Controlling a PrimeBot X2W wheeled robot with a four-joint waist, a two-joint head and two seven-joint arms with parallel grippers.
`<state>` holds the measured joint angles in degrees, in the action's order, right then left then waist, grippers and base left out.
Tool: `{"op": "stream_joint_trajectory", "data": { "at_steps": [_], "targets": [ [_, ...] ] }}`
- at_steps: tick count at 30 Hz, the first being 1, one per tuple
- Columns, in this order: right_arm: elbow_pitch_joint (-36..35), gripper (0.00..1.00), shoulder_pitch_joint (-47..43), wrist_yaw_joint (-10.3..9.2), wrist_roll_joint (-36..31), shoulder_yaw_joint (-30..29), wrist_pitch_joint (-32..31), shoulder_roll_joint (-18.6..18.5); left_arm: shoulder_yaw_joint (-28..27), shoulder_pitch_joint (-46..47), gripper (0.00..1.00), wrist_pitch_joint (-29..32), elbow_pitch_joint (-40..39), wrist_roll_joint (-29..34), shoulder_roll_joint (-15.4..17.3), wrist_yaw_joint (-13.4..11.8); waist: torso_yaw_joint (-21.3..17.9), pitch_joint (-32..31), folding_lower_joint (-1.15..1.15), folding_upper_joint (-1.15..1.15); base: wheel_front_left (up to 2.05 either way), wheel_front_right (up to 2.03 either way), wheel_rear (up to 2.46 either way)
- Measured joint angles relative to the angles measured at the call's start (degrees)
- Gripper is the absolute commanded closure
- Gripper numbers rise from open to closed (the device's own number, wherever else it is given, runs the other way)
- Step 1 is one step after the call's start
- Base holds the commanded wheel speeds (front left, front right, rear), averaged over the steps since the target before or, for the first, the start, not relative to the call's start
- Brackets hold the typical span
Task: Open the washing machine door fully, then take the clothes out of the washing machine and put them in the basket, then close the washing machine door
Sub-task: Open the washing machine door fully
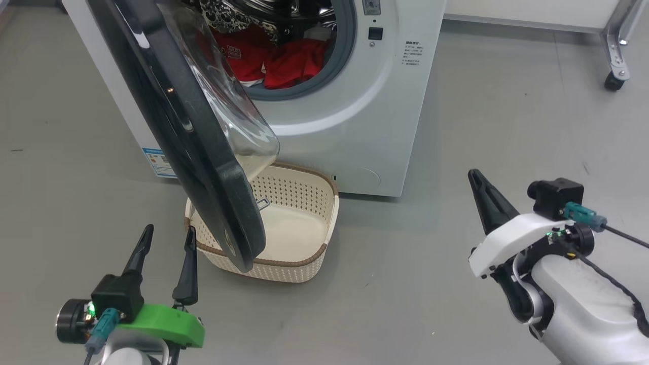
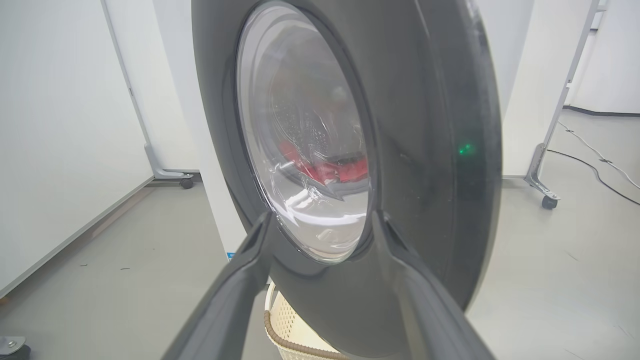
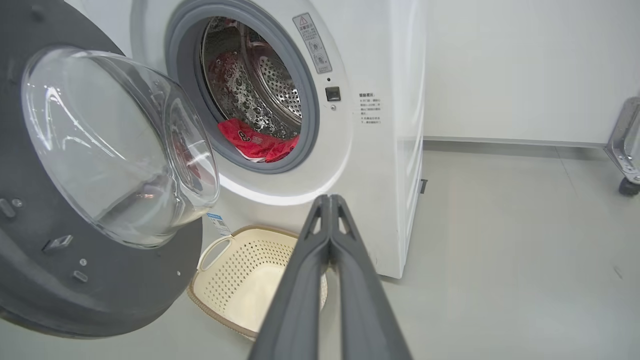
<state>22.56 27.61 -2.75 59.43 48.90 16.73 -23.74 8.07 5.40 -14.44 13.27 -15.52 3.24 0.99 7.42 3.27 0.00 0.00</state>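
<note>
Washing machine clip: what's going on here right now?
A two-armed robot faces the washing machine, whose door stands partly open, hanging over the empty cream basket. The left gripper is open and points at the door's outer face, apparently not touching it. The right gripper is shut, holds nothing and hangs off to the right. The red clothes lie inside the machine; none are in the basket.

Bright, even light cast only soft shadows on the floor (image 1: 405, 304), white glare streaked the washing machine door (image 3: 100, 150) glass, and both wrist views bowed at their edges.
</note>
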Motion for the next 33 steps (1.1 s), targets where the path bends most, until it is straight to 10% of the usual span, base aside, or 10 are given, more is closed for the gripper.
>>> {"op": "stream_joint_trajectory", "data": {
  "at_steps": [2, 5, 33],
  "targets": [
    [-0.2, 1.0, -1.8, -0.92, 0.0, -0.8, -0.9, 0.5, -0.3, -0.4, 0.0, 0.0, 0.0, 0.0, 0.0, 0.0, -0.4, -0.3, 0.0, 0.0, 0.0, 0.0, 0.0],
    [-1.3, 0.0, -4.3, -2.04, 0.0, -2.2, -1.2, 1.6, -0.7, -0.8, 0.0, 0.0, -0.1, 0.0, 0.2, 0.0, -1.0, -0.6, 0.0, 0.0, 0.0, 0.0, 0.0],
    [-15.2, 0.0, -17.2, -3.98, -15.4, -18.2, -2.0, 5.6, -2.1, -1.4, 0.0, 0.0, -0.8, 0.5, 0.5, 0.1, -3.4, -0.7, 0.0, 0.0, 0.0, 0.0, 0.0]
  ]
}}
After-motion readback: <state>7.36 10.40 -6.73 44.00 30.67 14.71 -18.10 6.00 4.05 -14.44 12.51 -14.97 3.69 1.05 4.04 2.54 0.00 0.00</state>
